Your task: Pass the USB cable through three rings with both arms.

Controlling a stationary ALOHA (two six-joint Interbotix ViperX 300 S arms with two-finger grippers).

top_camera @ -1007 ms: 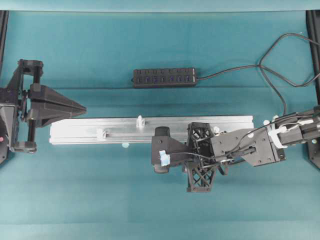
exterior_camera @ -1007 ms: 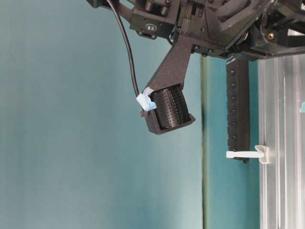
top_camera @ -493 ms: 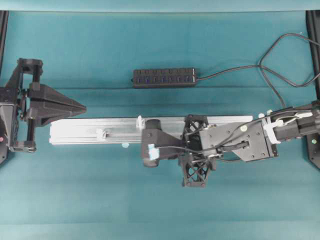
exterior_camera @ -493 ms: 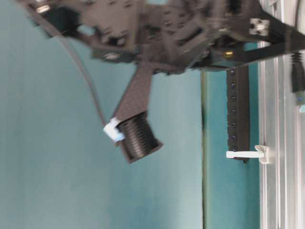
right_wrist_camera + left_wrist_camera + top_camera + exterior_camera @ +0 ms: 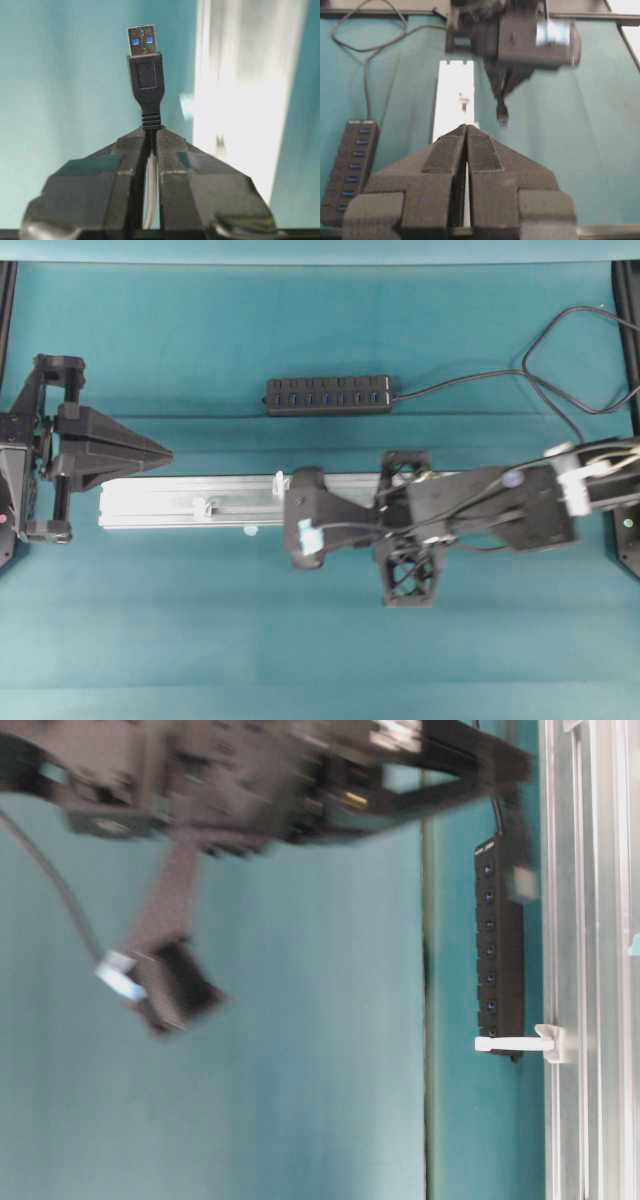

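The right pincer [image 5: 150, 137], clenched on the USB cable [image 5: 145, 75] just behind its plug, is rising above the table and tipping its wrist, lifting the plug; the left pincer [image 5: 466, 135] is staying shut and empty at the rail's left end, so threading is not yet begun

black USB cable [image 5: 145, 75], plug upright (blue-tabbed tip), three rings unclear
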